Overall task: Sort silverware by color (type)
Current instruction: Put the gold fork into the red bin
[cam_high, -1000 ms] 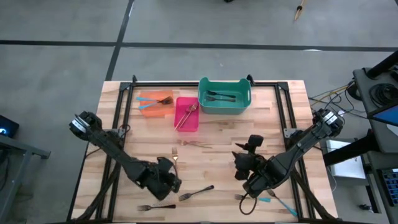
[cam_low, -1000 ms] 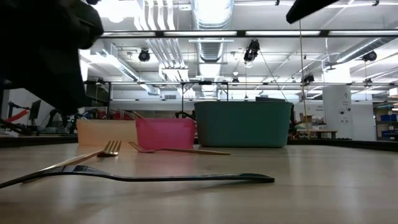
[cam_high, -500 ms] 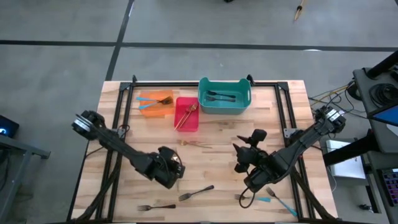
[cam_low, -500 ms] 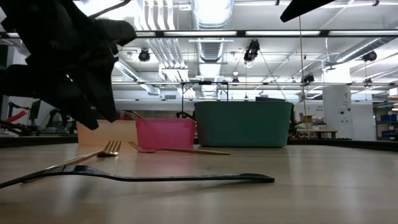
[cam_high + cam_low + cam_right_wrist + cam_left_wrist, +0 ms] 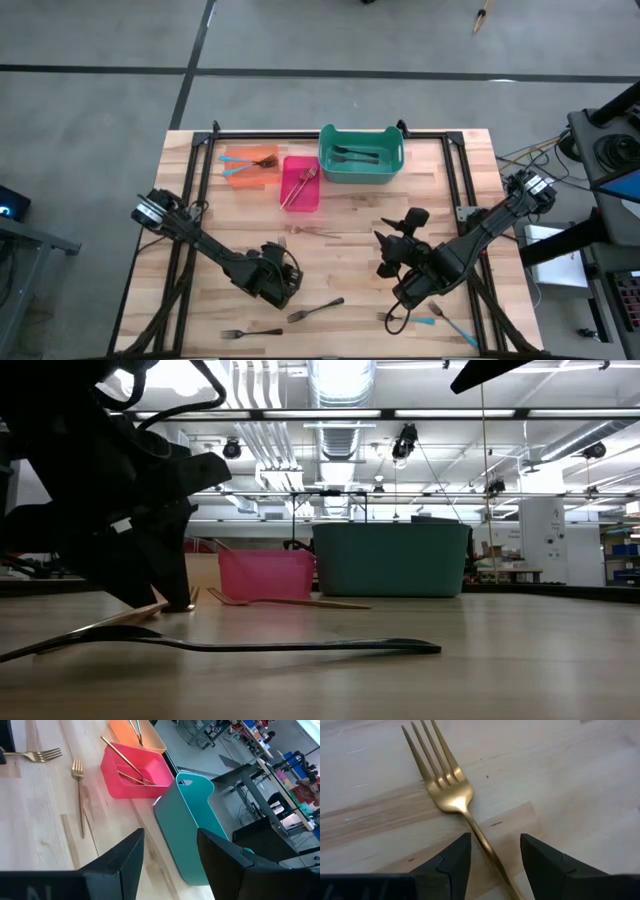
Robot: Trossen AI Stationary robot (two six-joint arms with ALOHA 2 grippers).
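Teal bin [image 5: 361, 155] at far edge of wooden table [image 5: 440, 205]. Pink bin [image 5: 300, 184] just beside it; orange bin [image 5: 249, 167] beyond the pink, farther from teal.

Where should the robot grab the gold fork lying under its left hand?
Probably on the thin handle just behind the prongs. The gold fork lies flat on the table, so come straight down from above. The left gripper is open, a finger on each side of the narrow handle.
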